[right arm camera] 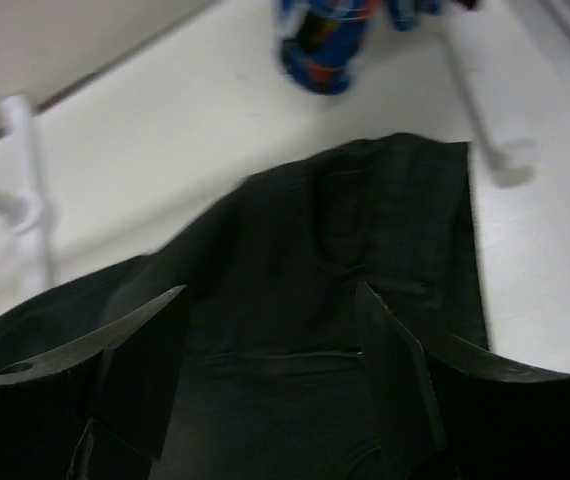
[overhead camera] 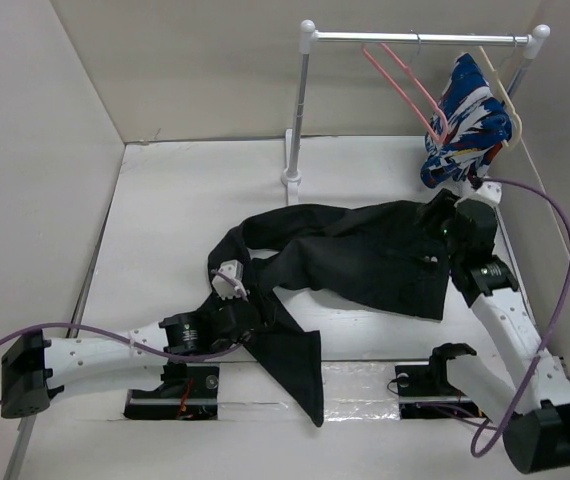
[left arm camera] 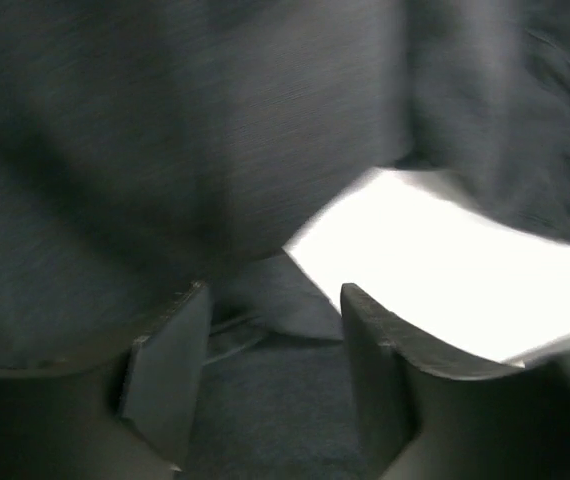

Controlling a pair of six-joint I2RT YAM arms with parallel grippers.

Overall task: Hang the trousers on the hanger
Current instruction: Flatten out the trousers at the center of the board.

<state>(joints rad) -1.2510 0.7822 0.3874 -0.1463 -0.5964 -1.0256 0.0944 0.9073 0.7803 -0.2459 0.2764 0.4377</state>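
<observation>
The black trousers [overhead camera: 355, 255] lie crumpled across the middle of the table, one leg trailing to the near edge. The pink hanger [overhead camera: 405, 85] hangs empty on the rail at the back. My left gripper [overhead camera: 233, 282] sits low over the trousers' left part; in the left wrist view [left arm camera: 273, 300] its jaws are apart with black cloth [left arm camera: 165, 150] between and under them. My right gripper [overhead camera: 443, 215] is over the trousers' right end near the waistband; in the right wrist view [right arm camera: 270, 310] its jaws are open well above the black cloth [right arm camera: 365, 220].
A white clothes rail [overhead camera: 420, 38] stands at the back on a post [overhead camera: 298, 110]. A blue, white and red garment [overhead camera: 465, 120] on a cream hanger hangs at its right end, close to my right arm. Side walls enclose the table.
</observation>
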